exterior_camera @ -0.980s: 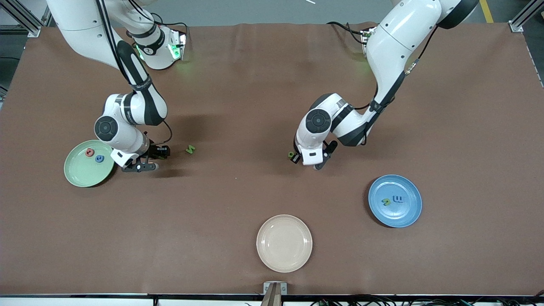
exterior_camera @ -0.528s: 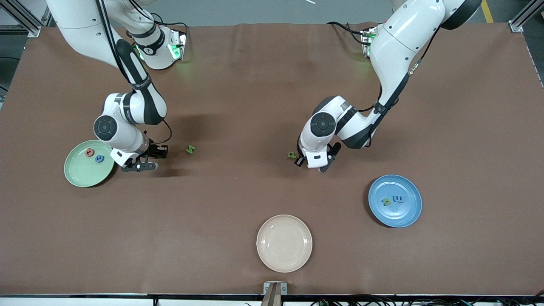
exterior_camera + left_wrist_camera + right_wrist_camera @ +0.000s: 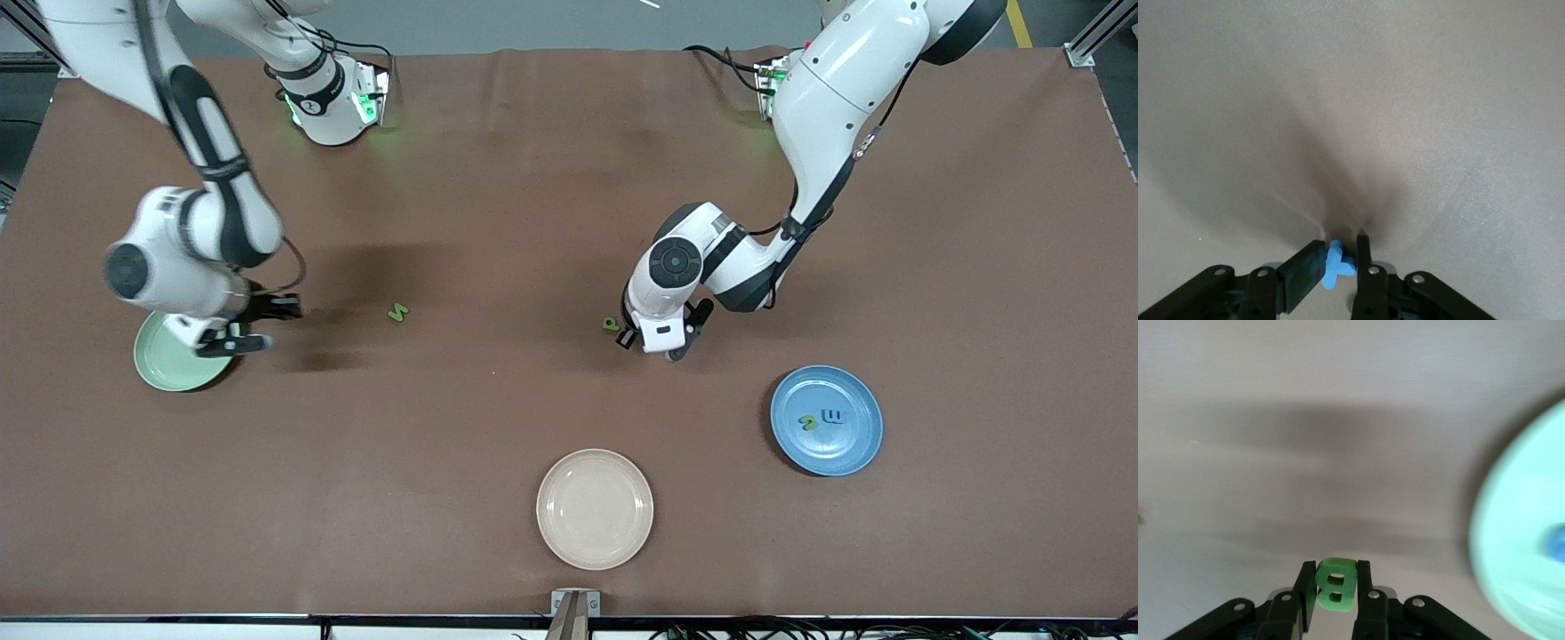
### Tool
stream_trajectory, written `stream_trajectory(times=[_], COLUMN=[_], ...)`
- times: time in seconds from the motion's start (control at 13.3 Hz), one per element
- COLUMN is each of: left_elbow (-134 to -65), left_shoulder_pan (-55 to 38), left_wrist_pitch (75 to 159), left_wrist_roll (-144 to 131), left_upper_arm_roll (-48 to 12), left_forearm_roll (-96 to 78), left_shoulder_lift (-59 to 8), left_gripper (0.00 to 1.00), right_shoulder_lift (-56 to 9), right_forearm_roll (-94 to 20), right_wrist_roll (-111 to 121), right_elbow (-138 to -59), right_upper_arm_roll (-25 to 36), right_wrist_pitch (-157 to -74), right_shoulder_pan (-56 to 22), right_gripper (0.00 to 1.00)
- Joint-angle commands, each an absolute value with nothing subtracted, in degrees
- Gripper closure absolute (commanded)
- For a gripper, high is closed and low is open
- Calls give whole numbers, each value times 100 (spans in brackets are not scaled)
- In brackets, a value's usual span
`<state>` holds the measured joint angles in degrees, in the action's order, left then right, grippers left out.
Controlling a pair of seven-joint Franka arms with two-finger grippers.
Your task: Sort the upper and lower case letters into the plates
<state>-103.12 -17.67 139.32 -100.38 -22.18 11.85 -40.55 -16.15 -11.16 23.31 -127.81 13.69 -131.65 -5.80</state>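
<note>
My right gripper (image 3: 252,326) is shut on a green letter B (image 3: 1335,585) and hangs over the cloth beside the light green plate (image 3: 164,369). That plate (image 3: 1525,533) fills one side of the right wrist view, with a blue letter (image 3: 1557,543) blurred in it. My left gripper (image 3: 653,347) sits low over the mid-table, shut on a small blue letter (image 3: 1337,265). A green letter P (image 3: 610,324) lies on the cloth right beside it. Another green letter (image 3: 398,312) lies between the two arms. The blue plate (image 3: 858,449) holds a green letter (image 3: 807,421) and a blue letter (image 3: 834,415).
A cream plate (image 3: 594,542) stands near the table's front edge, nearer to the camera than both grippers. The brown cloth (image 3: 498,418) covers the whole table. The right arm's wrist covers part of the light green plate.
The right arm has swung toward its end of the table, carrying the green B nearer to the light green plate. The left gripper shifted slightly off the green P, then held still.
</note>
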Motion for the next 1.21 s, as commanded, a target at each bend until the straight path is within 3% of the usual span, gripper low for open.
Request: stream_trajectory(times=[0.0, 0.15, 0.3, 0.68, 0.75, 0.83, 0.98, 1.13], left_elbow=[-10283, -10283, -10283, -10292, -10283, -10283, -10301, -10301], left_shoulder_pan=[-1767, -1767, -1775, -1819, -1819, -1819, -1837, -1915], left_wrist_pitch=[13913, 13913, 13913, 13913, 13913, 13913, 13913, 13913], left_wrist_roll=[-10107, -10116, -10107, -10116, -10108, -10107, -10081, -10107], left_upper_arm_roll=[-2188, -2188, -2188, -2188, -2188, -2188, -2188, -2197], left_forearm_roll=[1336, 1336, 1345, 1362, 1362, 1371, 1380, 1380], left_shoulder_lift=[-4271, -4271, -4271, -4280, -4280, -4280, -4272, -4254], left_gripper=[68, 56, 54, 54, 58, 66, 81, 94], right_shoulder_lift=[-1547, -1722, -1941, -2109, -2118, -2118, -2083, -1917], right_forearm_roll=[-1169, -1169, -1186, -1266, -1257, -1257, -1257, -1257], right_wrist_roll=[3652, 4164, 4367, 4333, 4333, 4342, 4281, 4245], right_elbow=[-12683, -12639, -12709, -12990, -12982, -12981, -12929, -12702], right_upper_arm_roll=[1309, 1310, 1292, 1266, 1266, 1266, 1274, 1274], right_wrist_pitch=[-13078, -13279, -13665, -14159, -14150, -14133, -14054, -13591], right_shoulder_pan=[357, 728, 887, 730, 729, 729, 721, 668], right_gripper=[80, 80, 80, 80, 79, 72, 0, 0])
